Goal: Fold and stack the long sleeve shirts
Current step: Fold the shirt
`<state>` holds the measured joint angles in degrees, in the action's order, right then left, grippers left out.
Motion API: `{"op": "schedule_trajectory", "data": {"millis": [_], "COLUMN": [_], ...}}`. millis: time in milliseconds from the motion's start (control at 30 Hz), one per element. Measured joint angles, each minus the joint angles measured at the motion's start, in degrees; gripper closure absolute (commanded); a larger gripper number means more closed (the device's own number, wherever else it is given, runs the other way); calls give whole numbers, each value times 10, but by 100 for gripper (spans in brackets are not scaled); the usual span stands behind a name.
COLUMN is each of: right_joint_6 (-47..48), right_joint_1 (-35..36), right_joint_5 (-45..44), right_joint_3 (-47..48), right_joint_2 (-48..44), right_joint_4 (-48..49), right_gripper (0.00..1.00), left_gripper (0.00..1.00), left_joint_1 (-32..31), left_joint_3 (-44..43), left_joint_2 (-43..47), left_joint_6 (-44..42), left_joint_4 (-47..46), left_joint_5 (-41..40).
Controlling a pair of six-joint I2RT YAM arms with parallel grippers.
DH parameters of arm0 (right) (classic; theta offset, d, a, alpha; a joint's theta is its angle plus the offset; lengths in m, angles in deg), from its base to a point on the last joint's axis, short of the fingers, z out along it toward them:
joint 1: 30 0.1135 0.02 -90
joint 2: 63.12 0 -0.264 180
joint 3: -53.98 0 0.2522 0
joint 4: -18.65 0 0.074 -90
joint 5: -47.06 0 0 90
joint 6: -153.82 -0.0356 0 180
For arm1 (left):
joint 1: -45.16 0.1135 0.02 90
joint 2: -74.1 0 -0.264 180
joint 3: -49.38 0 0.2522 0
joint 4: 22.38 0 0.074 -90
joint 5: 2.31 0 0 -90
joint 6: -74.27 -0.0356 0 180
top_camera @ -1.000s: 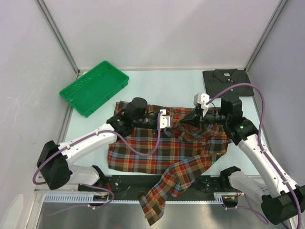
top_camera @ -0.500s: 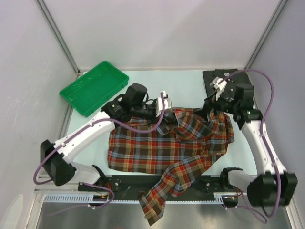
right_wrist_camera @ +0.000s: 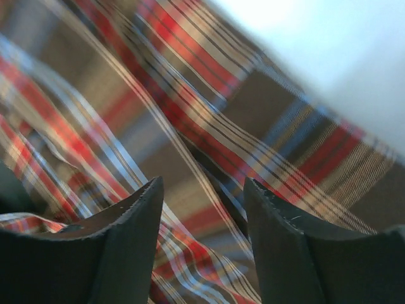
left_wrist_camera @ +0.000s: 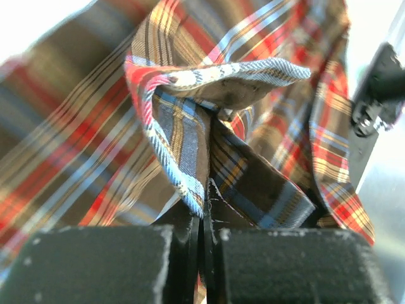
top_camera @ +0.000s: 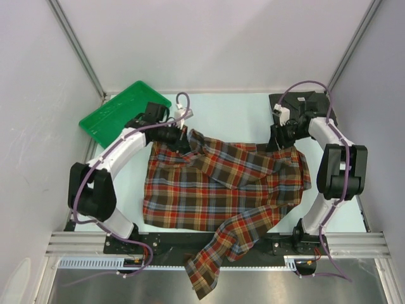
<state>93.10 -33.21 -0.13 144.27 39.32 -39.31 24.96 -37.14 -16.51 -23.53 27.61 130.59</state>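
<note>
Left gripper [left_wrist_camera: 204, 218]: pinching the plaid shirt [top_camera: 221, 190] at the end of its folded-over sleeve.
Right gripper [right_wrist_camera: 202, 183]: jaws apart over the shirt's far-right corner.
Next: I'd grip there, then spread it taut.

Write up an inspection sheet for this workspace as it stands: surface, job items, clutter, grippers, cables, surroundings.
Surface: pale table, middle covered by cloth.
Job's things: plaid shirt spread out, one sleeve hanging over the near edge; grey shirt folded at the far right corner.
Clutter: green tray at far left.
Grippers: left gripper shut on the plaid shirt's sleeve end; right gripper open above plaid cloth.
Cables: purple cables arch over both wrists.
Surroundings: pale walls, metal posts.
</note>
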Motion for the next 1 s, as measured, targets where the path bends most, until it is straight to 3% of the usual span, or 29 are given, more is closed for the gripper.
{"op": "schedule_trajectory", "data": {"millis": [133, 300, 533, 600, 667, 733, 800, 867, 1000], "right_joint_6": [15, 35, 67, 79, 90, 102, 114, 124, 132], "right_joint_1": [-3, -3, -3, -4, -6, -9, -13, -19, -27], "right_joint_5": [-42, -87, -115, -118, -123, -128, -137, -144, -156], "right_joint_3": [13, 19, 38, 39, 38, 34, 24, 11, -3], "right_joint_2": [26, 46, 49, 49, 49, 49, 49, 49, 49], "right_joint_4": [-27, -43, -69, -78, -88, -93, -97, -100, -107], "right_gripper": [47, 51, 62, 67, 72, 80, 90, 92, 80], "left_gripper": [93, 68, 65, 72, 86, 87, 84, 80, 64], "left_joint_1": [47, 64, 71, 72, 72, 72, 72, 72, 72], "left_joint_3": [37, 61, 64, 64, 63, 59, 53, 50, 50], "left_joint_2": [-28, -83, -99, -100, -103, -110, -120, -125, -127], "left_joint_6": [2, -12, -44, -50, -56, -59, -63, -63, -69], "left_joint_4": [-10, -2, 27, 33, 37, 40, 42, 42, 51], "left_joint_5": [-1, -14, -33, -33, -31, -28, -25, -22, -28]}}
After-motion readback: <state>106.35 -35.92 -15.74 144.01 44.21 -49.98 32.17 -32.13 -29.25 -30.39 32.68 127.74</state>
